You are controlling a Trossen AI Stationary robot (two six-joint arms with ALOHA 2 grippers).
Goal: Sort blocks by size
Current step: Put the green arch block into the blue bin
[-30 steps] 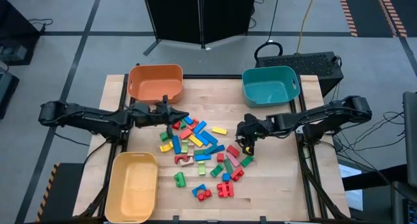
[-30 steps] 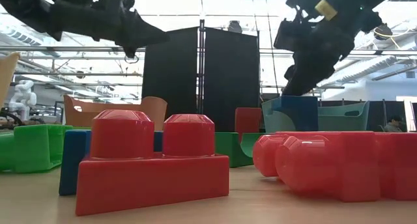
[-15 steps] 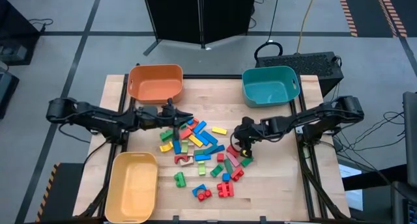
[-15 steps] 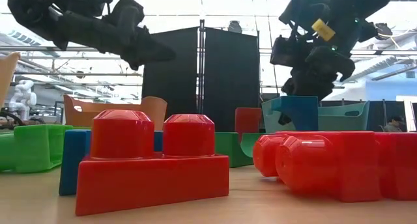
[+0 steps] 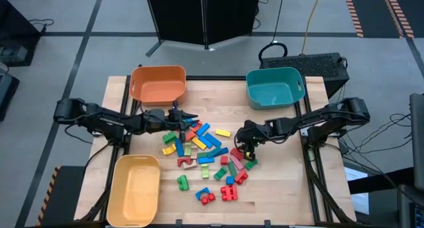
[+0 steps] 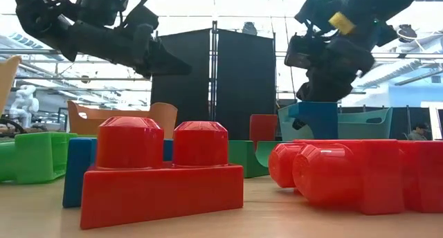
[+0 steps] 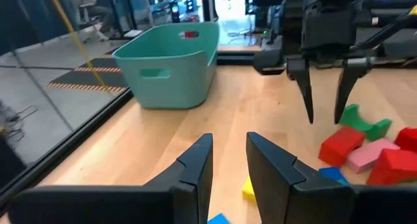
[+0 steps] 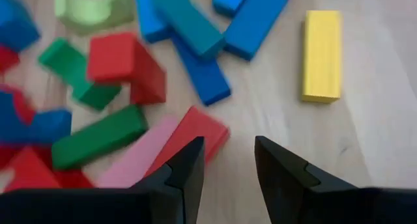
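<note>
Left claw (image 5: 190, 115) hovers at the upper left edge of the blocks (image 5: 202, 152), fingers slightly parted, empty. Right claw (image 5: 248, 150) points down at the pile's right edge, parted, pinching nothing.

Robotics lab: wooden bench (image 5: 278, 188), black partitions (image 6: 214, 79), cabled floor, high industrial ceiling.

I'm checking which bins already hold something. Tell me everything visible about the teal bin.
The teal bin is a rounded rectangular tub of smooth plastic with a rolled rim and a handle slot in its end wall. It stands upright on the table's far right corner, apart from the block pile. In the left wrist view a small red piece shows through its far handle slot, from beyond the bin, which is empty. Nothing else touches it, and neither gripper is at it.
</note>
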